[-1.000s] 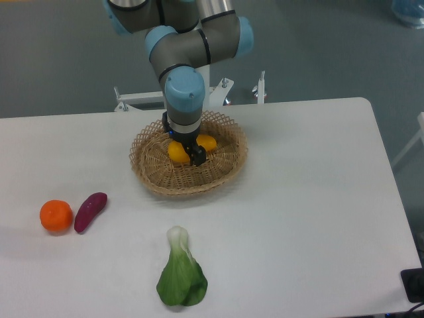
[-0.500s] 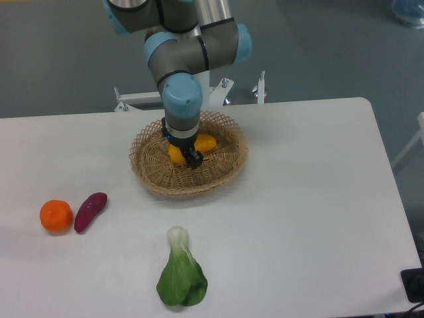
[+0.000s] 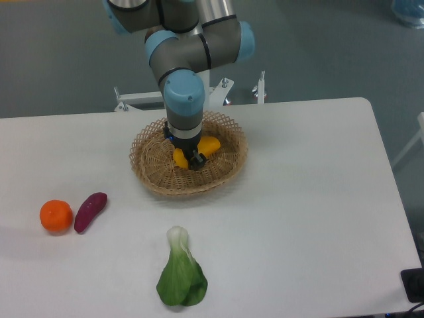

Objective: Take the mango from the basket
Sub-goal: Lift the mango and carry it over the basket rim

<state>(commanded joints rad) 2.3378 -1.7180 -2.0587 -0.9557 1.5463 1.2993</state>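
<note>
The tan wicker basket (image 3: 152, 177) sits at the middle back of the white table. The yellow-orange mango (image 3: 209, 146) is inside it, partly hidden by the arm; one end shows right of the gripper and one at its lower left. My gripper (image 3: 191, 156) points down into the basket with its black fingers closed around the mango's middle. The mango looks tilted, its right end raised a little above the basket floor.
A round orange citrus fruit (image 3: 55, 216) and a purple sweet potato (image 3: 90, 211) lie at the left of the table. A green bok choy (image 3: 181, 274) lies near the front edge. A metal frame (image 3: 260, 89) stands behind the table.
The gripper has closed on the mango and moved slightly; the mango has tilted, with its right end lifted compared with one second ago.
</note>
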